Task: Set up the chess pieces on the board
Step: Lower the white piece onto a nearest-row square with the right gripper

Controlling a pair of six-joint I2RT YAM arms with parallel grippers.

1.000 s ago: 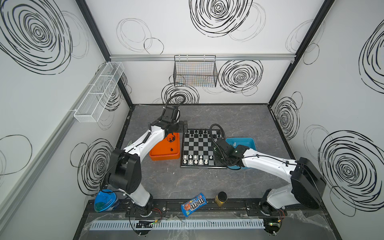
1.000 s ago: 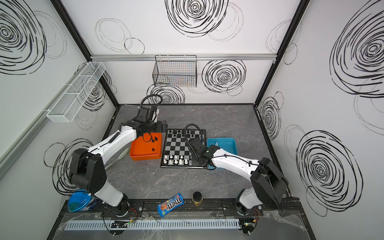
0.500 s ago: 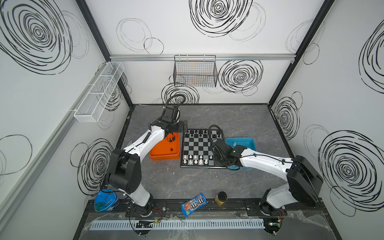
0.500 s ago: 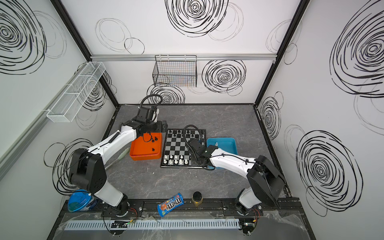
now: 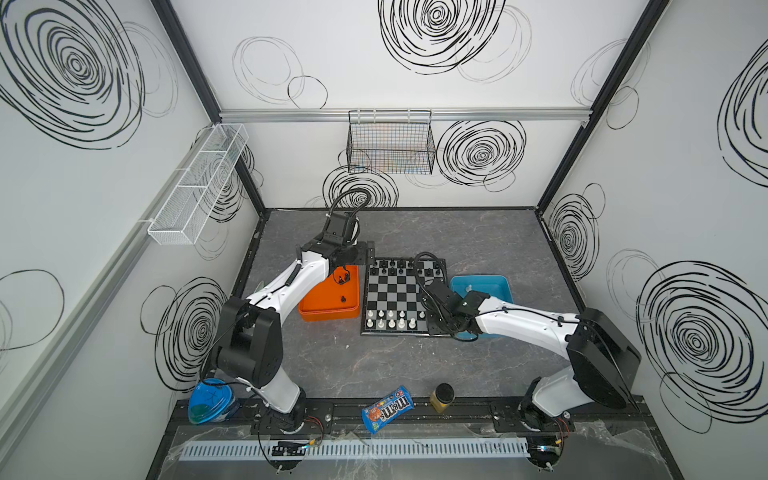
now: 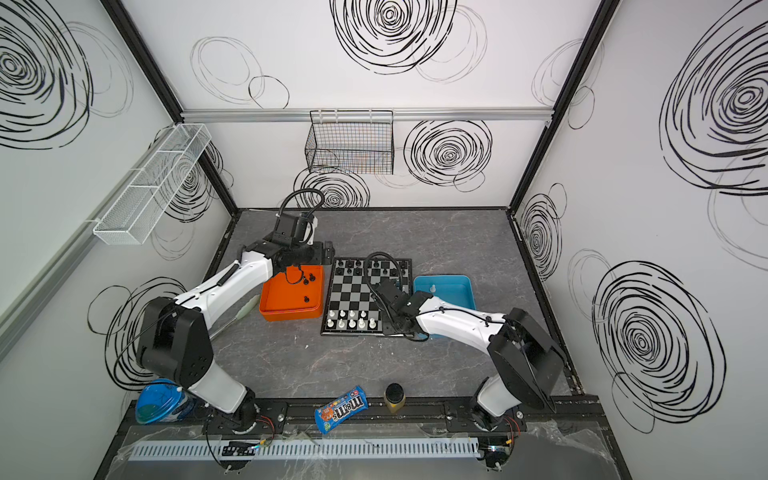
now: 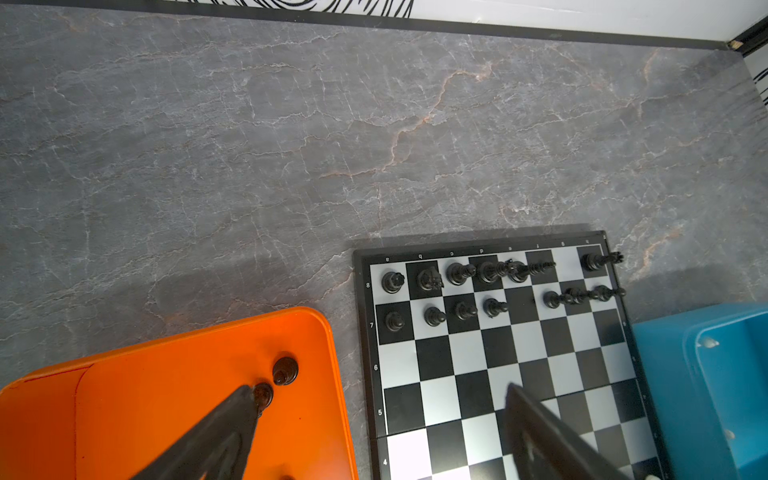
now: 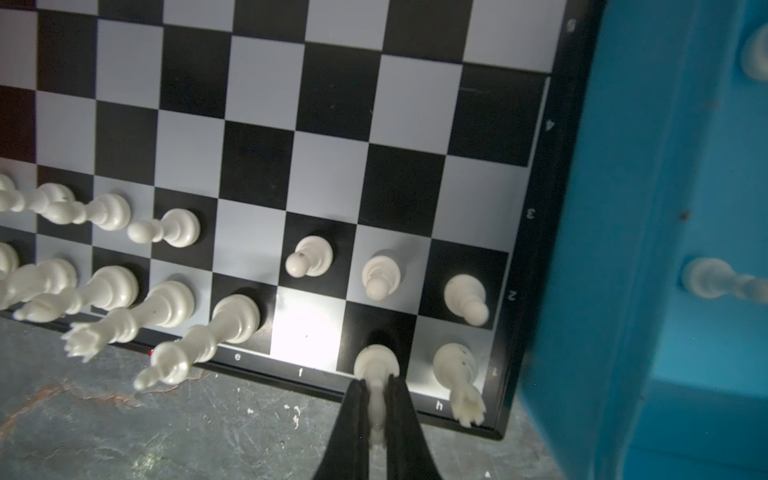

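Now right gripper (image 8: 376, 399) pinches a white piece (image 8: 376, 361) standing on the near edge row of the board (image 8: 266, 124), so placing looks underway, release and straight lift next; left gripper (image 7: 379, 388) gapes by the orange tray (image 7: 166, 395).

Glossy plastic chess pieces (image 8: 309, 255) on a smooth board (image 8: 266, 104) (slightly reflective).

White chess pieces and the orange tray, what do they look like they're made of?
White chess pieces: probably moulded plastic, smooth, slightly glossy; soft highlights on the rounded heads. Orange tray: probably plastic too, satin-glossy; even colour and a rounded moulded rim.
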